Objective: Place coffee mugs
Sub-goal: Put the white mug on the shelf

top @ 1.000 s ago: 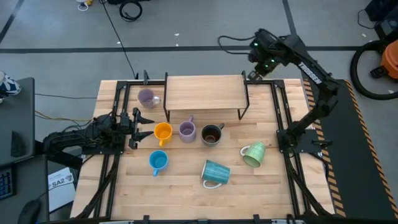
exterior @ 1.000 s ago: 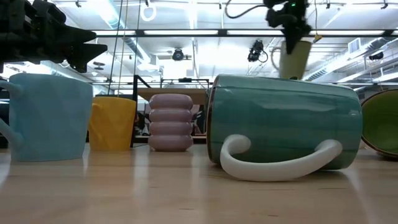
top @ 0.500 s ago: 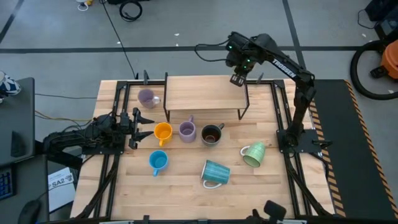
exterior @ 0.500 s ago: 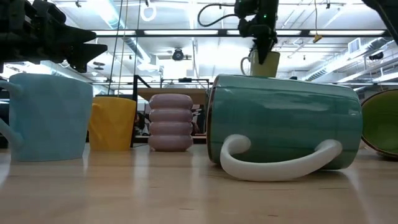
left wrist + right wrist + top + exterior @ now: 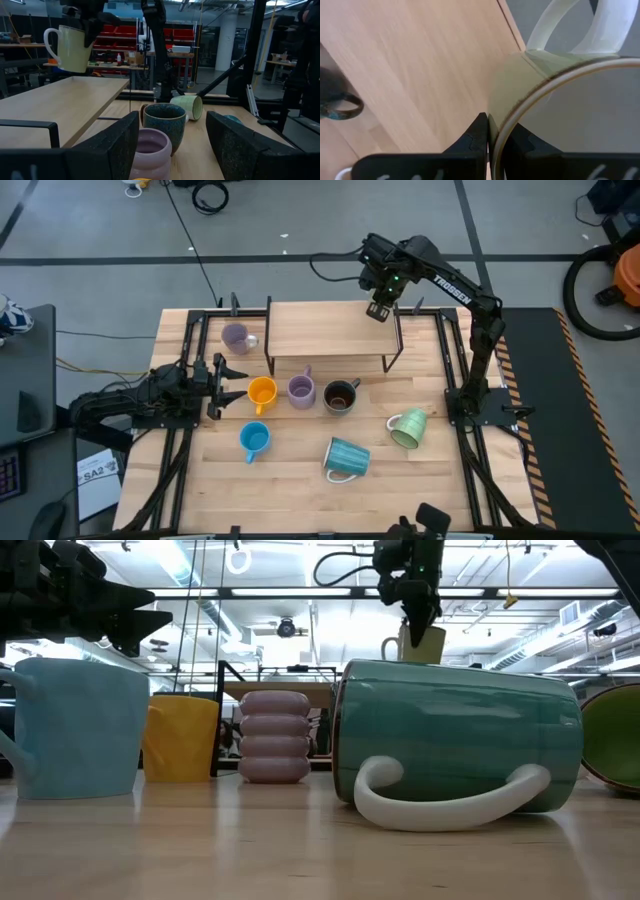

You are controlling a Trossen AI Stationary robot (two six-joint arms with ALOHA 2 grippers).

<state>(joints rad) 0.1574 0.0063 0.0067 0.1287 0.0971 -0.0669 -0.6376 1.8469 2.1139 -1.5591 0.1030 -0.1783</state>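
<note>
My right gripper [image 5: 379, 310] hangs over the far right corner of the raised wooden shelf [image 5: 330, 328], shut on a cream mug [image 5: 74, 47] just above the shelf top. On the table in front of the shelf stand an orange mug [image 5: 262, 392], a lavender mug [image 5: 301, 389], a dark brown mug [image 5: 341, 396] and a blue mug [image 5: 254, 440]. A pale green mug [image 5: 408, 428] and a teal mug [image 5: 346, 458] lie on their sides. Another lavender mug [image 5: 237, 337] stands left of the shelf. My left gripper [image 5: 236, 380] waits open at the table's left, level, beside the orange mug. My right gripper pinches the cream mug's wall at the rim [image 5: 502, 127], one finger inside the mug and one outside. The fingers come from above, pointing steeply down. The mug hangs nearly upright below them, clear of the shelf, its handle [image 5: 570, 25] away from the pinch.
The shelf stands on thin black legs [image 5: 392, 345] across the table's far half. The black frame rails [image 5: 452, 370] run along both table sides. Bare wood [image 5: 300, 490] lies along the near edge.
My right gripper has carried the cream mug toward the table's left, from beyond the shelf's right end to over its far right corner, sinking a little and rolling slightly. It has stayed shut on the mug and nearly still for the last half second.
</note>
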